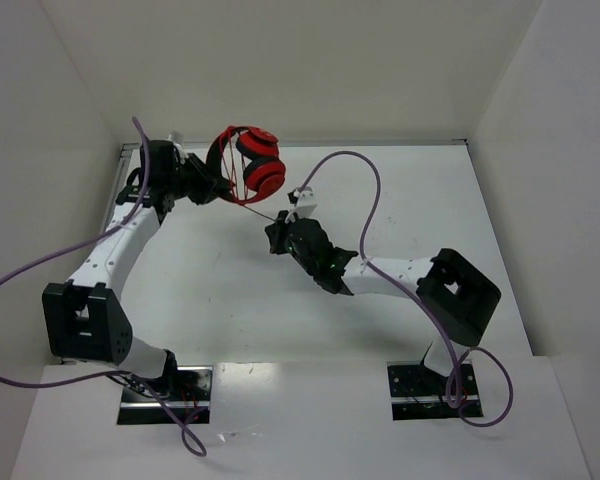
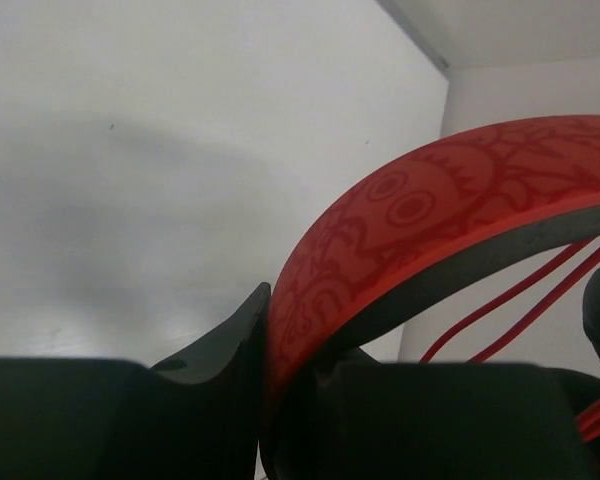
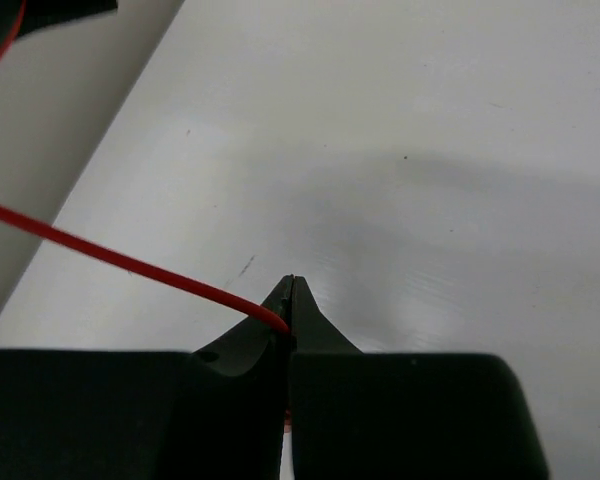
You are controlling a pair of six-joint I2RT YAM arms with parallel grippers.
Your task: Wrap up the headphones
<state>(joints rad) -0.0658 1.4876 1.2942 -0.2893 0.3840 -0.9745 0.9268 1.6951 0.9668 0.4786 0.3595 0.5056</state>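
Top external shows us partway: our left gripper [image 1: 218, 186] clamps the headphones [image 1: 252, 160] by the band [image 2: 420, 215] left of centre, some cable [image 3: 130, 263] turns cross it, and our right gripper [image 3: 290, 300] pinches the taut cable, more left to wind.

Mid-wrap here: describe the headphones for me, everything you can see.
The headphones are over-ear, with red-and-black ear cups and a headband that is red with a printed cartoon pattern outside and black inside, plastic-looking. The left claw is shut on the headband, left of centre, toward the back of the table. Several strands of the thin red cable cross under the band; its free run stretches taut to the shut right claw.
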